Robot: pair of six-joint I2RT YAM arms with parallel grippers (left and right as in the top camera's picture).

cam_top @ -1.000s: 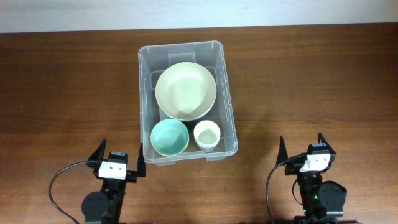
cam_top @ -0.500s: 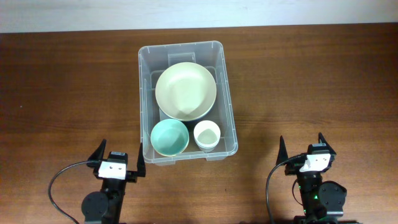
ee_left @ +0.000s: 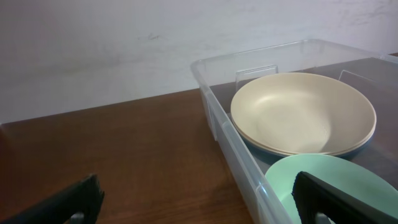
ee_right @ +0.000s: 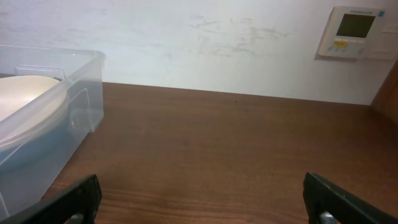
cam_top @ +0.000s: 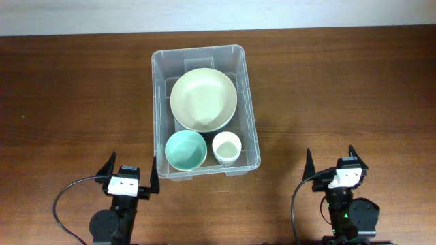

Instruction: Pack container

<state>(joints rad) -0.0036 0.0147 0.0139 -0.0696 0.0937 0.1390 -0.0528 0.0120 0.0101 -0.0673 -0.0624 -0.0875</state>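
**Three bowls are seen inside the container [cam_top: 253, 129], with both grippers spread apart**

The wooden table [cam_top: 68, 102] is seen across the whole overhead view. The clear container is set at its middle, towards the far edge. Inside it, a wide cream bowl [cam_top: 203, 100] is placed at the far end, and a bluish rim is seen beneath it from the left wrist. A teal bowl [cam_top: 185, 150] is seated at the near left, and a small white bowl [cam_top: 226, 147] just beside it at the near right. The left gripper [cam_top: 131, 170] and right gripper [cam_top: 330, 163] are held near the front edge, fingers wide apart, with nothing gripped.
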